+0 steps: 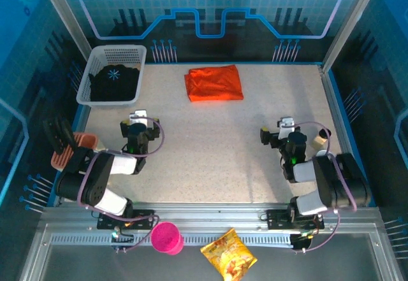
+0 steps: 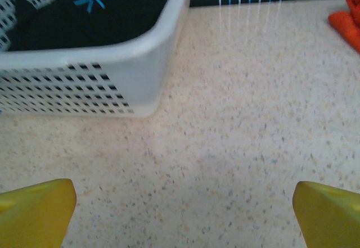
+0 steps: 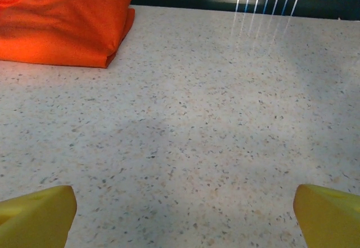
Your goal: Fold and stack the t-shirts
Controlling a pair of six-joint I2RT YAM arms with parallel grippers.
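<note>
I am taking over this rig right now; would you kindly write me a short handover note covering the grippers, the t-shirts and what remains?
left gripper: open, empty, above bare table, near the white mesh basket.
right gripper: open, empty, facing the orange t-shirt.
Done: the orange t-shirt lies folded at the far middle of the table.
Left: the black t-shirt sits bunched in the basket; take it out, fold it and stack it with the orange one.

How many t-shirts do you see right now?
2. An orange t-shirt lies folded on the table at the far middle; a black t-shirt sits in the white basket at the far left. Others may hide beneath it.
</note>
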